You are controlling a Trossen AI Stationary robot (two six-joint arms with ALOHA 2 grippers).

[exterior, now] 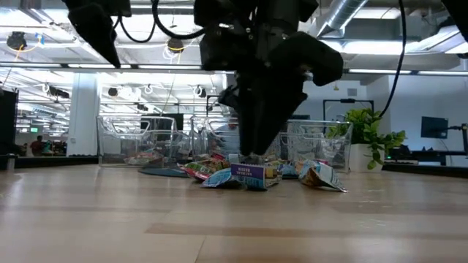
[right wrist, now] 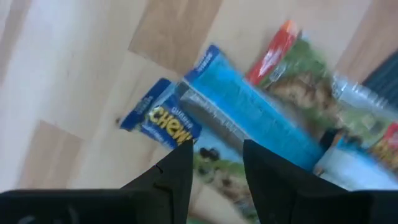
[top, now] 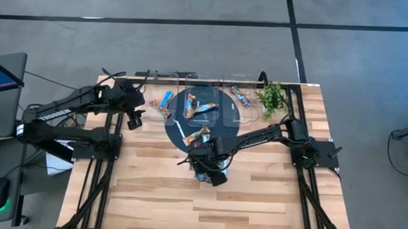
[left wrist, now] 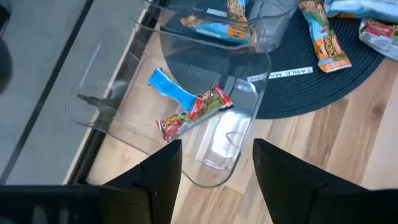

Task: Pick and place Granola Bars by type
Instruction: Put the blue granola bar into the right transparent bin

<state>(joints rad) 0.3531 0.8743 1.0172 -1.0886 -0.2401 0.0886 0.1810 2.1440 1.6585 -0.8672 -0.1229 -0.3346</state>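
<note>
Sorting under way, with wrapped bars split between a heap and the clear plastic bins along the far edge. Right gripper (top: 203, 163) low over the bare wood just in front of the near edge of the round dark woven mat (top: 226, 124), fingers parted to a middling gap and empty, straddling a shiny blue-wrapped granola bar (right wrist: 249, 106) lying flat in the heap. Just beside it, a small blue-and-yellow chewy bar (right wrist: 160, 116) and a green-and-red-wrapped bar (right wrist: 297, 74), all crowded and partly overlapping.

Left gripper (left wrist: 217, 171) hovering at the far left above a clear plastic bin (left wrist: 109, 121), fingers apart, holding nothing; inside the bin already a light blue bar (left wrist: 169, 88) and a red-and-green bar (left wrist: 194, 111).

Likely trouble: closing on two wrappers at once, given the overlap, so mixed types landing in one bin. Also possible: slick foil sliding out of the pinch, or fingertips dragging neighbouring bars along.
</note>
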